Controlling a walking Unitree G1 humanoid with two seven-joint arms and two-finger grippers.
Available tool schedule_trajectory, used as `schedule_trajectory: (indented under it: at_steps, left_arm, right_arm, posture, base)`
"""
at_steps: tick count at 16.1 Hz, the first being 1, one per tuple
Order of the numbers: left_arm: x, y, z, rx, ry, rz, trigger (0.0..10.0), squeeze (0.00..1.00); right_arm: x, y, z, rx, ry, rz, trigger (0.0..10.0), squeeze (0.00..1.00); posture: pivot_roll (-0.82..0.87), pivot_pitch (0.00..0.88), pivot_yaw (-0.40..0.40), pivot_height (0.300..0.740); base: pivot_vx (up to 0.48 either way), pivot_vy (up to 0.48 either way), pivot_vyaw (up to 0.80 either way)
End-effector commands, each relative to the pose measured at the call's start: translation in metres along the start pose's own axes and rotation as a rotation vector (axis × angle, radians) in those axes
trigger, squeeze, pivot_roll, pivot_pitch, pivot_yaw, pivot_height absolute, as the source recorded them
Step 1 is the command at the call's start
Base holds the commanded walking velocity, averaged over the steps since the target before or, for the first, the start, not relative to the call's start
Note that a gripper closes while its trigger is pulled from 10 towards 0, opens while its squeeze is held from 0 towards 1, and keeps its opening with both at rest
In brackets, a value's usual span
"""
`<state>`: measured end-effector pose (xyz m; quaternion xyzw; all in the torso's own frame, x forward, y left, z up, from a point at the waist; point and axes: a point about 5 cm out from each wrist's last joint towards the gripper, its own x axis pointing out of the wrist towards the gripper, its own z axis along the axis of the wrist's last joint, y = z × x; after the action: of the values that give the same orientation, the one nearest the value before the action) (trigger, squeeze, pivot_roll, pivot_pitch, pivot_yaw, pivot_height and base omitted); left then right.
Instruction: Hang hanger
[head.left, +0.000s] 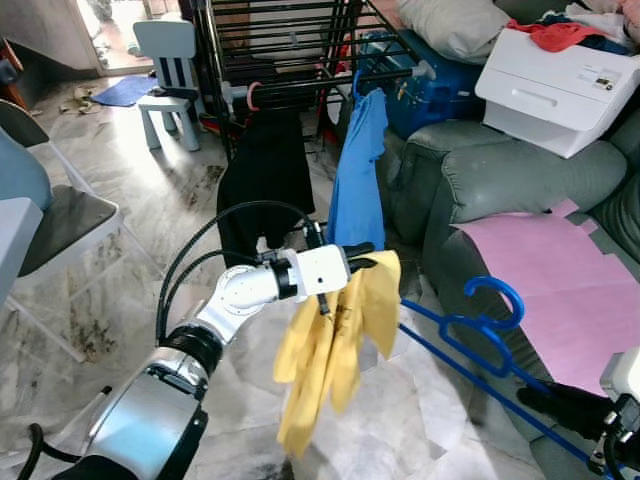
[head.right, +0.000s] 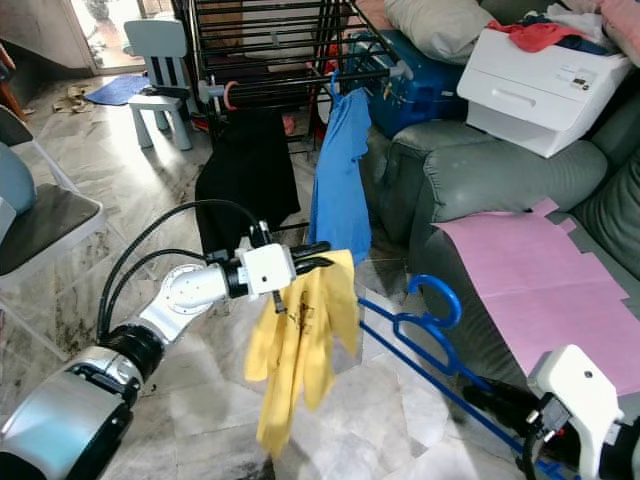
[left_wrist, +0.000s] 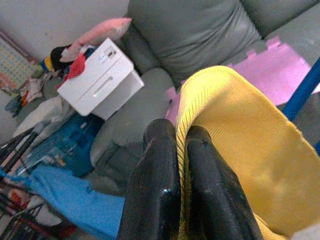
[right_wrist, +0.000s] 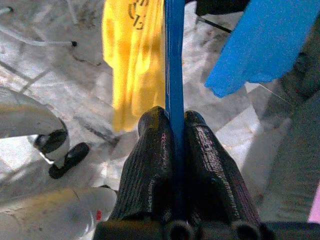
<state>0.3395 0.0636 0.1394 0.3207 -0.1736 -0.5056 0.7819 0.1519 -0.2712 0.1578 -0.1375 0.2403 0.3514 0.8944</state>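
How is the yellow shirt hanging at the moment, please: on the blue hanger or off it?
Off it. The yellow shirt dangles from the left hand, pinched at its top edge, while the right hand separately grips the blue hanger beside it.

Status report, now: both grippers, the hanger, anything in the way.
Left gripper shut on yellow shirt, held up. Right gripper shut on blue hanger. Hanger outside shirt. Drying rack ahead, black and blue clothes hanging.

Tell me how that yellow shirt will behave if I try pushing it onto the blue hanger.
The yellow shirt, pinched at one edge by the left gripper, hangs in long folds, so it is probably floppy and will bunch rather than slide. It looks light. The blue hanger in the right gripper looks thin and may flex.
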Motion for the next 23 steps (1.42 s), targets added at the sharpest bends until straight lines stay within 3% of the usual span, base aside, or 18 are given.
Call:
schedule_trajectory:
  at_steps: [1, 5, 9, 14, 16, 19, 23]
  left_arm:
    - [0.002, 0.008, 0.005, 0.061, -0.008, 0.009, 10.0, 0.0]
    - [0.004, 0.003, 0.007, 0.071, -0.031, -0.004, 10.0, 0.0]
    - [0.014, -0.004, 0.036, 0.073, -0.27, -0.075, 10.0, 0.0]
    - [0.016, -0.003, 0.048, 0.106, -0.36, -0.101, 10.0, 0.0]
    - [0.009, -0.004, 0.038, 0.11, -0.305, -0.129, 10.0, 0.0]
    - [-0.007, 0.002, 0.016, 0.143, -0.136, -0.175, 10.0, 0.0]
    - [-0.011, 0.018, 0.003, 0.1, 0.01, -0.115, 10.0, 0.0]
  right_arm:
    - [-0.002, 0.003, 0.012, -0.032, -0.018, 0.037, 10.0, 0.0]
    - [-0.002, 0.008, 0.021, -0.014, -0.061, 0.093, 10.0, 0.0]
    - [0.003, 0.006, 0.019, 0.02, -0.072, 0.133, 10.0, 0.0]
    - [0.016, 0.011, 0.011, 0.073, -0.085, 0.18, 10.0, 0.0]
    - [0.015, 0.01, 0.008, 0.078, -0.074, 0.173, 10.0, 0.0]
    - [0.002, 0.008, -0.002, 0.102, -0.048, 0.142, 10.0, 0.0]
    - [0.002, 0.012, -0.002, 0.107, -0.042, 0.155, 10.0, 0.0]
  posture:
    - [-0.02, 0.0, 0.007, 0.74]
    - [-0.02, 0.0, 0.008, 0.74]
    - [-0.02, 0.0, 0.007, 0.74]
    - [-0.01, 0.0, 0.003, 0.74]
    - [-0.01, 0.0, 0.003, 0.74]
    - [-0.02, 0.0, 0.01, 0.74]
    - [-0.02, 0.0, 0.017, 0.74]
  base:
    - [0.0, 0.0, 0.0]
    - [0.0, 0.0, 0.0]
    - [0.0, 0.0, 0.0]
    - [0.0, 0.0, 0.0]
    - [0.0, 0.0, 0.0]
    - [0.0, 0.0, 0.0]
    - [0.0, 0.0, 0.0]
